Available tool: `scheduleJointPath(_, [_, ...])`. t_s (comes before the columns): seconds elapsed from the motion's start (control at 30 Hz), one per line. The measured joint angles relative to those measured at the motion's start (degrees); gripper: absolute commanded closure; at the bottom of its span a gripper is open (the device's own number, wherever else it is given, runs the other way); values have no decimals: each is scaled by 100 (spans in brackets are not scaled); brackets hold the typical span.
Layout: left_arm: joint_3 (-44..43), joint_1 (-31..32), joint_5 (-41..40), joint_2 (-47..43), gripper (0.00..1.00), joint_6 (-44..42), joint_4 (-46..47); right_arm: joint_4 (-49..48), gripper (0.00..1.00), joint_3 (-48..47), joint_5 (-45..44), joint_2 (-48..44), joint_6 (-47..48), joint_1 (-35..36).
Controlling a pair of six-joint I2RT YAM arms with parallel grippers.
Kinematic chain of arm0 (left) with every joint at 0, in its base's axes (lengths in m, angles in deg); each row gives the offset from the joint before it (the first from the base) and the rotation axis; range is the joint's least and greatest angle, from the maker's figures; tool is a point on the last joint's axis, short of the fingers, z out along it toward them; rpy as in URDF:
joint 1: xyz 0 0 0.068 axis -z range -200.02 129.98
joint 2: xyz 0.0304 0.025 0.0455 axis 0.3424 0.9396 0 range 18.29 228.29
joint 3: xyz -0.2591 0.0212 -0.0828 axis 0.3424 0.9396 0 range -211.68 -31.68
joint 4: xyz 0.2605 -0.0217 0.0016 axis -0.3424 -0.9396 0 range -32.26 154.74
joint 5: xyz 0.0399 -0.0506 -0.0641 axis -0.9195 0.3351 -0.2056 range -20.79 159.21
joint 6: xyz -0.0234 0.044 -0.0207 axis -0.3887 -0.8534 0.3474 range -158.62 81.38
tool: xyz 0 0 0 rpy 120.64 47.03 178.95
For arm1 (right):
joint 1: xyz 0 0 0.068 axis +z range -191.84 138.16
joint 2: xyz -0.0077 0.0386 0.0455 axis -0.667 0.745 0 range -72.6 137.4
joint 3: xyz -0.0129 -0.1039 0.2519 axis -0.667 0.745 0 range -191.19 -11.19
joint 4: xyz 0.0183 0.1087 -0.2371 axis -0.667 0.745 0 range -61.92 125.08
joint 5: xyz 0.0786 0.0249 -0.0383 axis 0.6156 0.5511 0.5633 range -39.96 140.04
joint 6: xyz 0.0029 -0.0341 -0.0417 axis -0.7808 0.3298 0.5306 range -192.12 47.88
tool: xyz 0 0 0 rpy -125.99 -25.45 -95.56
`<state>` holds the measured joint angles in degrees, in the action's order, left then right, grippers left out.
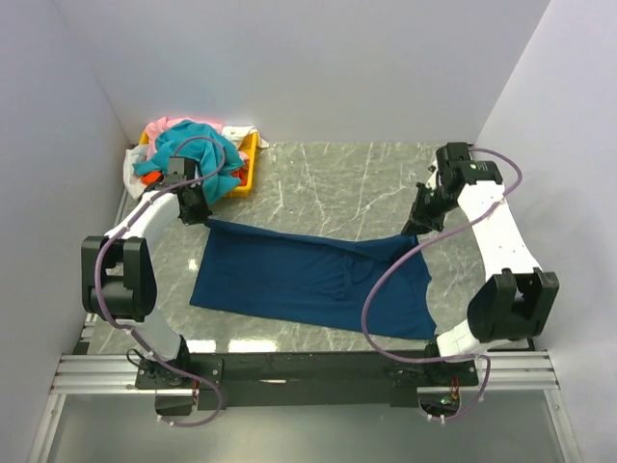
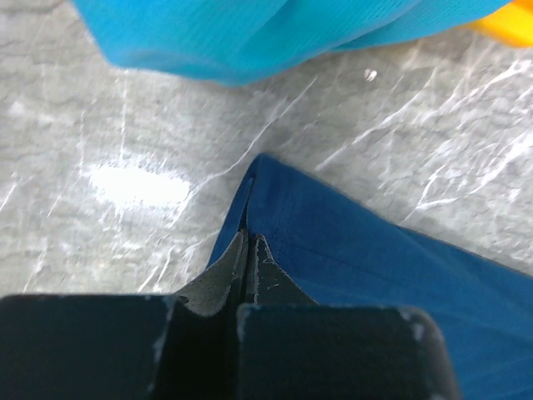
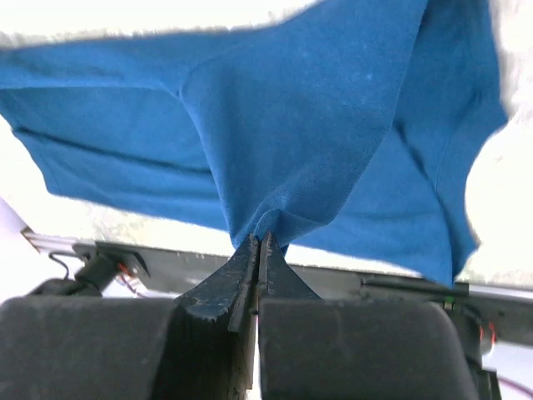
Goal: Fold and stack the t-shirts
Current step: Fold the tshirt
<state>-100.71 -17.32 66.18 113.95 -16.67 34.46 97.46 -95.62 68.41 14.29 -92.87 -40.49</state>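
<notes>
Navy blue cotton t-shirt (image 1: 308,285) is spread over the grey marbled counter (image 1: 337,183) between the two arms. Its long axis runs left-right and its near edge is close to the arm bases. Some creases right of centre.

Left hand (image 1: 196,207): fingers pressed together, pinching the shirt's far-left corner. The left wrist view confirms it: the fingertips (image 2: 225,279) meet on the blue hem, with the corner low at the counter.

Right hand (image 1: 416,224): also clamped tight, on the far-right corner. In the right wrist view the fabric bunches into a peak at the closed fingertips (image 3: 241,267) and fans out from there. That corner looks raised off the counter.

Other shirts: shallow yellow plastic tray (image 1: 249,178) at the counter's far-left corner, heaped.
- Crumpled teal t-shirt (image 1: 198,154) on top.
- Pink t-shirt (image 1: 169,125) behind it.
- A bit of orange t-shirt (image 1: 149,177) at the left.
- White t-shirt (image 1: 130,166) spilling over the tray's left side.

Teal fabric overhangs the tray just beyond the left hand. It is near the navy corner but apart from it, with bare counter between them.
</notes>
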Motion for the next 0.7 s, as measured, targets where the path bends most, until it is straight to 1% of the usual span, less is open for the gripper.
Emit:
scheduleJointPath(0.3, [155,0,-127,-70,100,-31,-256,402,100,614,55,-879,-83,2])
scheduleJointPath(0.57, [227,0,-256,-81,100,-22,-531,629,100,1152,81,-1368,-155,17])
scheduleJointPath(0.7, [243,0,-291,-195,100,-4,-654,673,100,1591,114,-1626,-216,52])
